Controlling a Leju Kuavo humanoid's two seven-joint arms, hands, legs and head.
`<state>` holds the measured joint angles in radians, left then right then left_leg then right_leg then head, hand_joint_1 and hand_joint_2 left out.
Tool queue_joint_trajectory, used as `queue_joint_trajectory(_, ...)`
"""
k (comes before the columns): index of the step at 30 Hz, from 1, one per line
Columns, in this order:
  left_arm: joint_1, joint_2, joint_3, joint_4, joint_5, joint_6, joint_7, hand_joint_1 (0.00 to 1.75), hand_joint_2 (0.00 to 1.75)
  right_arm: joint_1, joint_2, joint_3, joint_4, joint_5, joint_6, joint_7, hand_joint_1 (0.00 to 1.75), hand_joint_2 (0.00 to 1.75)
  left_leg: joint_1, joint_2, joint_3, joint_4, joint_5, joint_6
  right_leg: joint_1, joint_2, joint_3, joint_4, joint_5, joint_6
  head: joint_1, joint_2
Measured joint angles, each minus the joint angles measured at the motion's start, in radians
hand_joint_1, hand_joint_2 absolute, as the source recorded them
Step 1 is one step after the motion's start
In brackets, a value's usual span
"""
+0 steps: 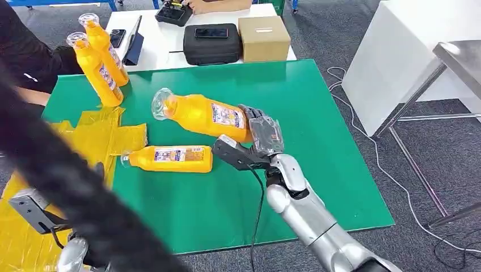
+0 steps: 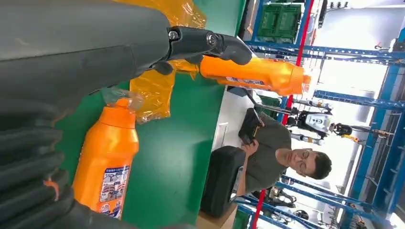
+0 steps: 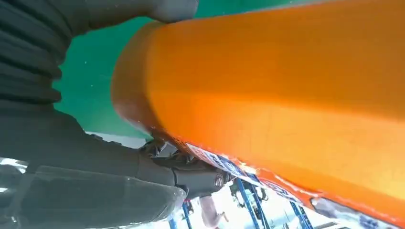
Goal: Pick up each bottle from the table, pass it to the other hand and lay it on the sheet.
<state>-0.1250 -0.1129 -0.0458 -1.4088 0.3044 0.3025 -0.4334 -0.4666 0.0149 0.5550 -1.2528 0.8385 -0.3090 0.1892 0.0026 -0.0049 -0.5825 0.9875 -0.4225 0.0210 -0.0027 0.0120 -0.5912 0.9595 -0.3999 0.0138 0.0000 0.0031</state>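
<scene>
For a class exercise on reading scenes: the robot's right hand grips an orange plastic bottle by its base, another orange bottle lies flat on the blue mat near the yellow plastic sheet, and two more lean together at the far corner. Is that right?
One detail is wrong: the mat is green, not blue, as the head view shows. The rest stands: the right hand grips the orange plastic bottle by its base, another lies flat near the yellow plastic sheet, and two lean together.

My head view's lower left is blocked by a blurred dark arm (image 1: pixel 68 181), hiding pt of the yellow sheet (image 1: pixel 102 136). Held bottle (image 1: pixel 204 116): base hidden by right hand (image 1: pixel 255 141). Left hand (image 2: pixel 71 52) (fingers' state: can't tell).
</scene>
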Motion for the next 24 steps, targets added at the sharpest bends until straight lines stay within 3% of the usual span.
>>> queue_joint_trajectory(16, -0.038, -0.036, -0.057, 0.005, -0.043, 0.033, 0.034, 0.00, 1.75, -0.084, 0.161, 0.077, 0.146, 0.147, 0.112, 0.093, 1.75, 1.75, 0.000, 0.000, 0.000, 0.000, 0.000, 0.000, 0.001, 0.000, -0.001, 0.000, 0.000, 0.000, 0.000, 0.000)
queue_joint_trajectory(24, -0.045, -0.042, -0.087, 0.010, 0.180, -0.220, 0.145, 0.00, 1.75, -0.108, 0.209, 0.133, 0.314, 0.235, 0.111, 0.090, 1.75, 1.75, 0.000, 0.000, -0.001, 0.000, 0.000, 0.000, 0.000, 0.000, -0.001, 0.000, 0.000, 0.000, 0.000, 0.000)
